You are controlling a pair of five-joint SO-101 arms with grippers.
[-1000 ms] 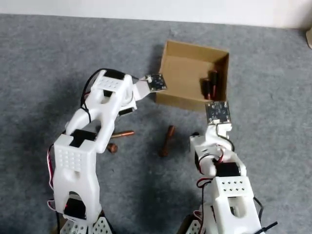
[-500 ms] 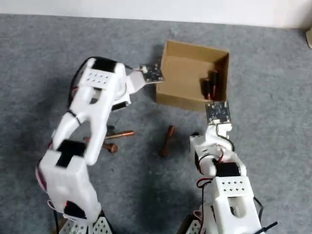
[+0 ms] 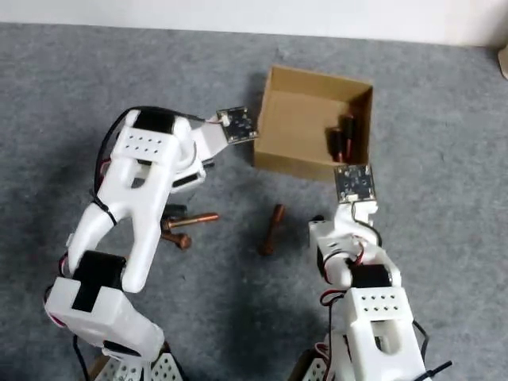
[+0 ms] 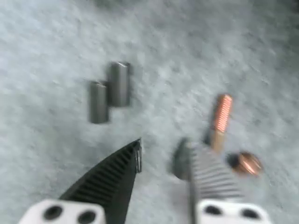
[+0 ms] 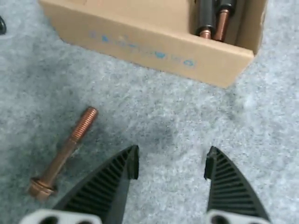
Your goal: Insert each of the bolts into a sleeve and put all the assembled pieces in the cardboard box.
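Note:
In the left wrist view my left gripper (image 4: 161, 157) is open above the carpet. Just beyond its tips lie two dark sleeves (image 4: 110, 91) side by side. A copper bolt (image 4: 220, 115) and another bolt's head (image 4: 247, 163) lie beside one finger. In the right wrist view my right gripper (image 5: 170, 163) is open and holds nothing. A copper bolt (image 5: 63, 154) lies beside it, and the cardboard box (image 5: 140, 42) stands beyond. Two assembled pieces (image 5: 212, 16) lie in the box's corner. From above, the box (image 3: 282, 89) stands at the back, one bolt (image 3: 272, 228) lies mid-table, and two bolts (image 3: 193, 218) lie by the left arm.
Everything sits on grey carpet. The left arm (image 3: 135, 198) stretches over the left half of the table and covers the sleeves from above. The right arm (image 3: 361, 270) stands in front of the box's right end. Open carpet lies far left and far right.
The left arm has risen and moved only a little sideways. The right arm has not moved.

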